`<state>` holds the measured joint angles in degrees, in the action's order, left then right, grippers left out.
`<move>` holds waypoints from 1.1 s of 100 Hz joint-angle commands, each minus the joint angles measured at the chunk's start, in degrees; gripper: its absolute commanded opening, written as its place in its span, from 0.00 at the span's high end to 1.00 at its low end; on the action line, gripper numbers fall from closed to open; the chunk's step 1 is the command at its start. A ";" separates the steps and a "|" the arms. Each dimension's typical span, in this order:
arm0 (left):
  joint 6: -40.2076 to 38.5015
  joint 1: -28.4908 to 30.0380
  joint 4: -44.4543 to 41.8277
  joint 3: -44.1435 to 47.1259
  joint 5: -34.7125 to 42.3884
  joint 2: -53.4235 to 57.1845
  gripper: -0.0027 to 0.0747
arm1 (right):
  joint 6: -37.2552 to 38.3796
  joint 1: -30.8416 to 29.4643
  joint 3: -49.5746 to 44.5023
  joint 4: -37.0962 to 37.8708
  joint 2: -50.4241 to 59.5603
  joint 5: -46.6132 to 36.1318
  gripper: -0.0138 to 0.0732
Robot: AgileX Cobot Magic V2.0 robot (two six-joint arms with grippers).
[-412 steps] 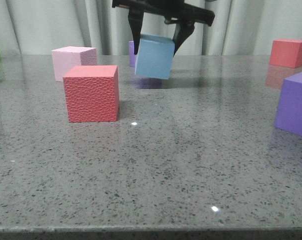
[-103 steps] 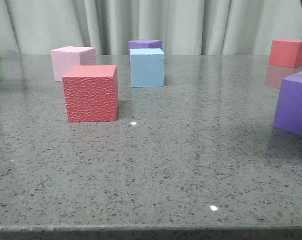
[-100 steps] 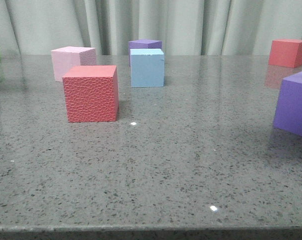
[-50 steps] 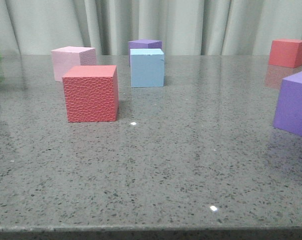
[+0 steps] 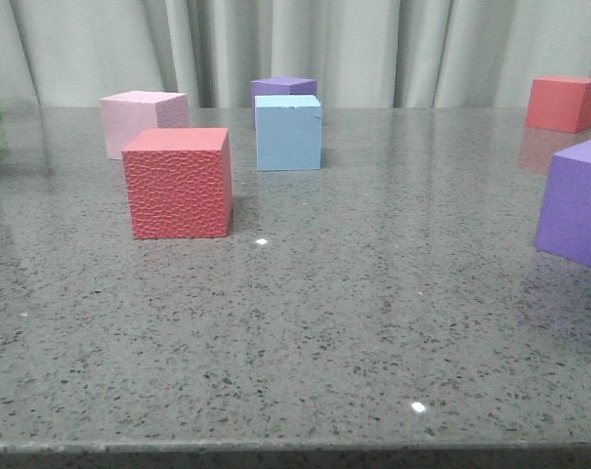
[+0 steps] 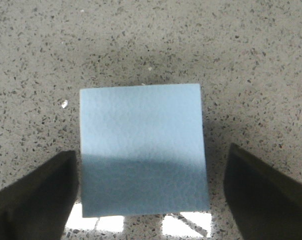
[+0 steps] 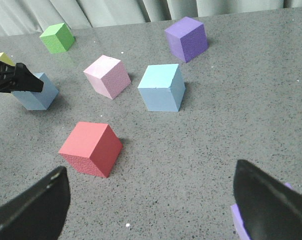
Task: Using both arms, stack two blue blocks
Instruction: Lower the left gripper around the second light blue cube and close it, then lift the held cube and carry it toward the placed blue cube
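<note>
Four seconds back a dark gripper held a blue block in the air at the far middle of the counter (image 5: 305,322); now that blue block (image 5: 288,133) stands flat on the speckled grey stone with no gripper near it in the front view. Left fingers (image 6: 36,192) are spread wide, one on each side of the second blue block (image 6: 143,147), with a gap at each side and no contact visible. Right fingers (image 7: 33,207) are also spread wide and hold nothing, high over the counter. From there the released blue block (image 7: 162,88) sits between a pale pink cube (image 7: 107,76) and a purple cube (image 7: 186,38). A red cube (image 7: 91,148) lies nearer, a green cube (image 7: 57,37) farther off, and the left arm's dark tip (image 7: 13,79) is at the second blue block (image 7: 35,92).
</note>
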<state>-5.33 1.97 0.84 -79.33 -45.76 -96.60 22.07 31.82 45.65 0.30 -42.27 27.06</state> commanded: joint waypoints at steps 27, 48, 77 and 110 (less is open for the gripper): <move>-0.60 0.17 -0.05 -1.92 2.51 2.33 0.55 | -0.55 -0.10 1.46 0.93 0.38 -4.11 0.09; -0.60 0.17 -0.05 -1.92 2.51 2.33 0.64 | -0.55 -0.10 1.46 0.93 0.38 -4.25 0.09; -0.60 0.17 -0.05 -1.92 2.51 2.33 0.75 | -0.55 -0.10 1.46 0.93 0.38 -4.75 0.09; -0.60 0.17 -0.05 -1.92 3.66 2.33 0.85 | -0.55 -0.10 1.46 0.93 0.38 -4.79 0.09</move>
<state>-5.45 1.97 0.84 -79.42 -45.28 -96.60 22.07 31.82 45.65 0.37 -42.27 27.06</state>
